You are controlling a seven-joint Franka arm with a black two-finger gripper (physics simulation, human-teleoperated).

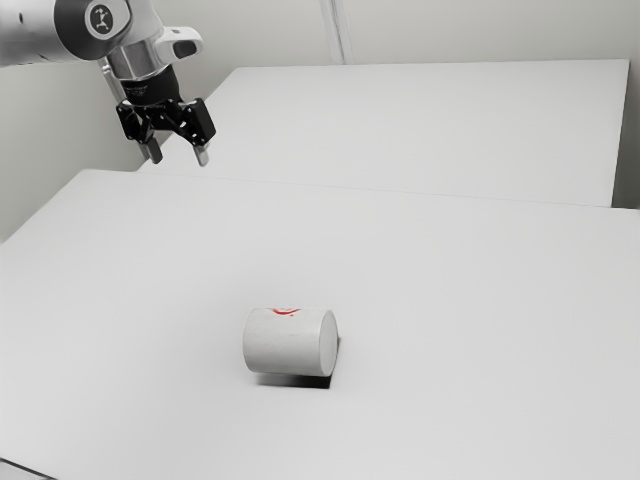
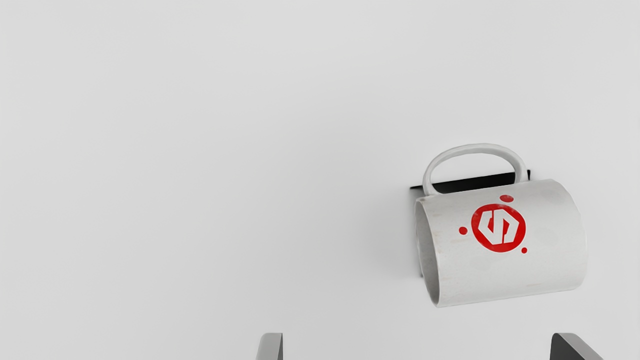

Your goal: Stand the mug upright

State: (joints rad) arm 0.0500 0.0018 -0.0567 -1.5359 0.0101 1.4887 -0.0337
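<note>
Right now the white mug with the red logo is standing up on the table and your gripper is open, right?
Not quite: the white mug isn't standing up. It's lying on its side, as the exterior view shows. The rest is right: it has a red logo, it's on the table, and my gripper is open.

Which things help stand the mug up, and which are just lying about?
For the job:
- mug, lying on its side
- gripper, open
- table under the mug

Just there:
- white surface behind the table
- thin dark line, can't tell what
</note>
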